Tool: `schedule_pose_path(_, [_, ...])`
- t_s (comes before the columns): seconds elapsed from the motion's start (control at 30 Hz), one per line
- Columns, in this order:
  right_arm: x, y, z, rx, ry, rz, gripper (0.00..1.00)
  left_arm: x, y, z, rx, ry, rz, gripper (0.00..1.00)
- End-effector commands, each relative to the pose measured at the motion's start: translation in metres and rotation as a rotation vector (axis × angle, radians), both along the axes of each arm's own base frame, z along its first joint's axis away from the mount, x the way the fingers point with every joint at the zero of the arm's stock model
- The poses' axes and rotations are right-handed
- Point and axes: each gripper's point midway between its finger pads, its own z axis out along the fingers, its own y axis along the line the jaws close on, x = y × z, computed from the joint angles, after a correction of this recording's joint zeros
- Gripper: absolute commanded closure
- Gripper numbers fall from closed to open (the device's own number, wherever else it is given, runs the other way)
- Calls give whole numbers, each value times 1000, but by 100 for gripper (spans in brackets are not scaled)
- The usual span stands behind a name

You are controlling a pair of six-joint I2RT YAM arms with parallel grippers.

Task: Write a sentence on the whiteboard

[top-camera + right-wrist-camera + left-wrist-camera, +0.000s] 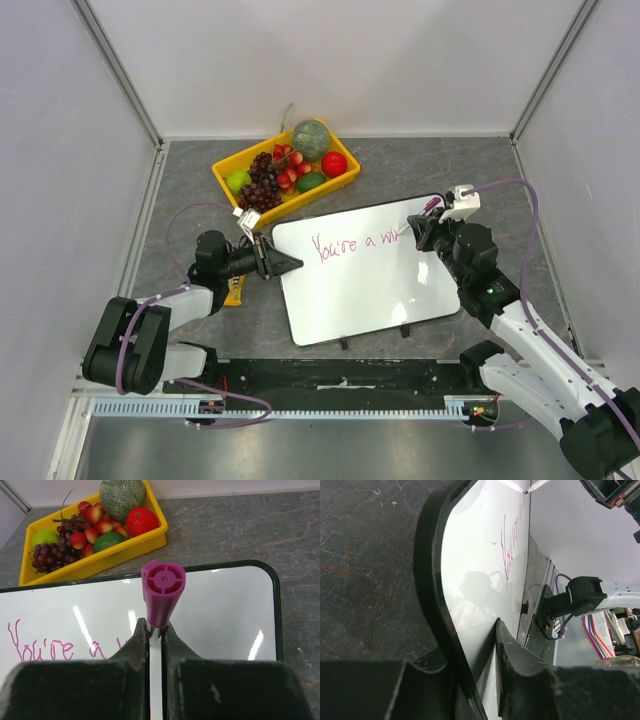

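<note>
Right gripper (155, 631) clenched on pink marker (162, 587) over whiteboard (225, 610), left gripper (288, 263) clamped on its left edge.

Whiteboard (365, 270) is tilted up at the centre of the table (190, 170), just ahead of the two arm bases. A tray of fruit (320, 196) sits behind it at 11 o'clock, near but apart. The left gripper (296, 264) straddles the whiteboard's 9 o'clock edge. The right gripper (418, 232), at 1 o'clock, holds a marker (162, 592) over the writing (355, 245) on the far half.
</note>
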Motion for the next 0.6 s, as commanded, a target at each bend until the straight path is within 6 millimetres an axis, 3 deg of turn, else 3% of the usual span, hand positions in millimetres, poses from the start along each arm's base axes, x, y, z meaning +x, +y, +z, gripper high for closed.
schedule_pose_path(0.0, [9, -10, 13, -15, -27, -65, 100, -2, 1, -24, 106, -92, -20, 98])
schedule_pose_path(0.3, [13, -9, 22, -5, -42, -68, 100, -2, 0, -24, 107, -90, -22, 98])
schedule_pose_path(0.57, [7, -14, 11, -8, -24, -83, 100, -2, 1, -25, 107, -90, -20, 98])
